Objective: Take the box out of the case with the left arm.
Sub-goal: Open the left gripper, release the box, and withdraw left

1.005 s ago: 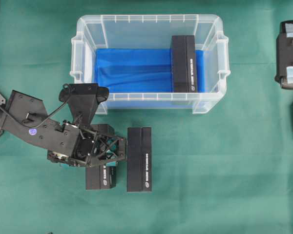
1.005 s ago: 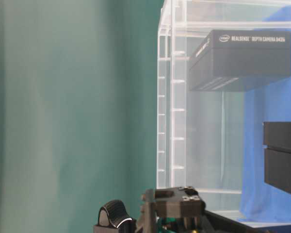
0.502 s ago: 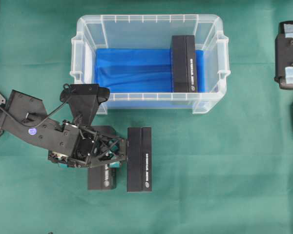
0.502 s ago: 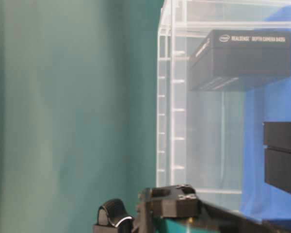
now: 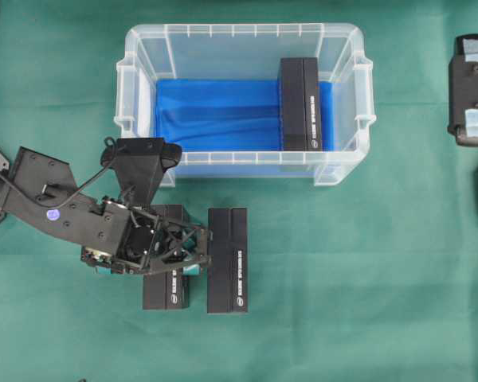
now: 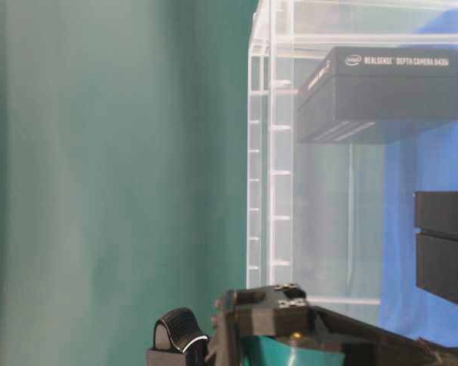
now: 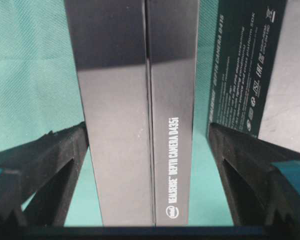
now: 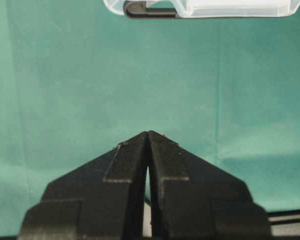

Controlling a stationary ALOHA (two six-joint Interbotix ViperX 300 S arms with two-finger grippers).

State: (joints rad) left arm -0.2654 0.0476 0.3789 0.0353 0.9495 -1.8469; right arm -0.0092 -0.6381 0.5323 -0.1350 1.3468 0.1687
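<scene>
The case (image 5: 239,30) is a clear bin with a blue lining, and one black box (image 5: 300,103) stands at its right end. Two more black boxes lie on the green cloth in front of it. My left gripper (image 5: 179,255) hovers open over the left box (image 5: 169,290). In the left wrist view that box (image 7: 140,115) runs between the spread black fingers (image 7: 45,160), with green cloth showing on both sides. The other box (image 5: 228,260) lies just right of it. My right gripper (image 8: 148,134) is shut on nothing, parked at the right edge (image 5: 472,79).
From table level the case wall (image 6: 271,152) rises on the right, with the box (image 6: 382,91) seen through it. Part of my left arm (image 6: 267,335) shows at the bottom. A corner of the case (image 8: 200,7) tops the right wrist view.
My left jaws have spread wide and let go of the left box, which now lies on the cloth beside the other one. The right arm has not moved.
</scene>
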